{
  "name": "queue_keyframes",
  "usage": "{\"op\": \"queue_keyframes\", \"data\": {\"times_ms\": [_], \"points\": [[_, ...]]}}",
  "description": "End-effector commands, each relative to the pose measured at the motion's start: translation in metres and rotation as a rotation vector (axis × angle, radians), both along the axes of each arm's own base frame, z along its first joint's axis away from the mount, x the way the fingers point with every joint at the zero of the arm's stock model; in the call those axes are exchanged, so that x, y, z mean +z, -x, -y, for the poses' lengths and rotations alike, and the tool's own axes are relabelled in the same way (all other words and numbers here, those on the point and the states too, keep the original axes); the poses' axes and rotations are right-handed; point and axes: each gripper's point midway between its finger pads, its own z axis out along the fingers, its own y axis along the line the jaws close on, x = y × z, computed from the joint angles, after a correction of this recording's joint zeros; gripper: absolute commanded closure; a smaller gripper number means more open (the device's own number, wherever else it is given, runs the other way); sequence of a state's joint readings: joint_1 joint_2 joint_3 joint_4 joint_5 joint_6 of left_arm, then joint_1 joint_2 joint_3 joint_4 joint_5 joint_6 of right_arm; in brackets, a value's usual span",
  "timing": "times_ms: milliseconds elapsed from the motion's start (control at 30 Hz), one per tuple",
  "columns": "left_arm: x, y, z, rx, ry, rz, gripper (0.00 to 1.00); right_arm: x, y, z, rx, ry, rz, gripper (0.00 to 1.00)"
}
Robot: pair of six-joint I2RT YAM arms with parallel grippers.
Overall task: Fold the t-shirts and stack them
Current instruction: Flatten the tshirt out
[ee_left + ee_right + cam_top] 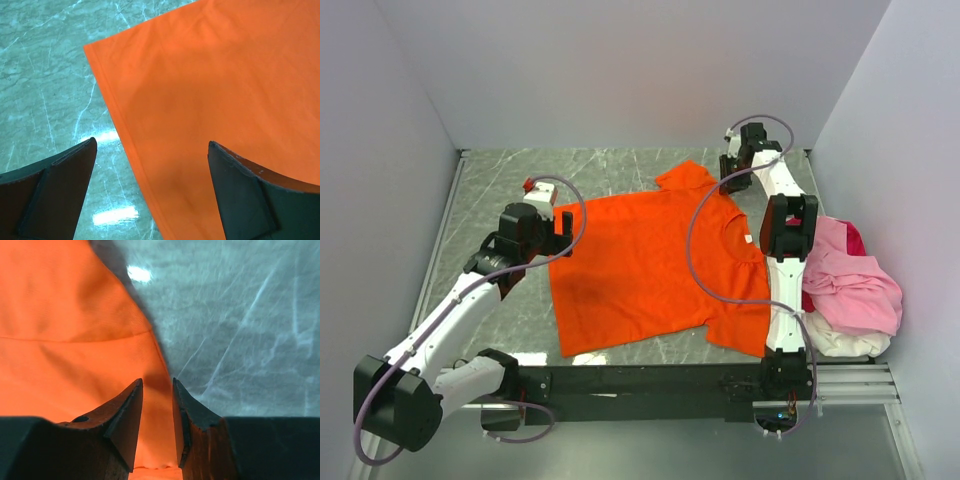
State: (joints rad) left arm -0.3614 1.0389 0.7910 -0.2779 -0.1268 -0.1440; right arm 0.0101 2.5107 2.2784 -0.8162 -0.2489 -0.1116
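Orange t-shirt (650,265) spread flat, front up, on the marbled table (500,180), lying between the two hands. Left gripper (563,235) poised above the shirt's hem corner with its jaws spread wide and nothing between them; in the left wrist view the left gripper (151,145) has one finger over bare table (45,65) and the other over the orange t-shirt (225,75), the stitched hem edge running diagonally through the gap and the corner lying ahead of the fingertips. Right gripper (728,178) down at the shirt's far sleeve; in the right wrist view the right gripper (157,382) has its jaws narrow, the edge of the orange t-shirt (60,330) passing into the slim gap between them, cloth on one side of the fingers and bare table (250,315) on the other; whether the jaws actually pinch the fabric cannot be told. To the right of the right gripper, on the outer side of its arm, a loose heap: a pink t-shirt (850,280) on top, a white t-shirt (840,345) beneath, a magenta-red t-shirt (855,238) showing at the far edge
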Motion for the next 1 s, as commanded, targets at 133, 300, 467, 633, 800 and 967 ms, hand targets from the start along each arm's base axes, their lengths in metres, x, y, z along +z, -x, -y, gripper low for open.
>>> {"op": "queue_keyframes", "data": {"times_ms": [133,300,467,633,800,967], "points": [[0.002,-0.005,0.008,-0.025,0.030,-0.002,0.01,-0.013,0.017,0.007,0.001,0.026,-0.083,0.72],[0.001,-0.004,0.009,-0.029,0.033,-0.007,0.01,-0.011,0.043,0.014,0.027,0.067,-0.116,1.00],[0.001,-0.003,0.011,-0.038,0.042,-0.008,0.01,-0.008,0.094,0.020,0.081,0.116,-0.176,1.00],[0.002,-0.003,0.015,-0.052,0.051,-0.011,0.01,-0.007,0.122,0.028,0.095,0.152,-0.197,0.88],[0.000,-0.002,0.014,-0.049,0.049,-0.017,0.01,0.012,0.084,0.041,0.027,0.100,-0.115,0.60],[0.001,-0.003,0.011,-0.038,0.045,-0.010,0.01,0.043,0.026,0.025,0.003,-0.016,0.015,0.59]]}}
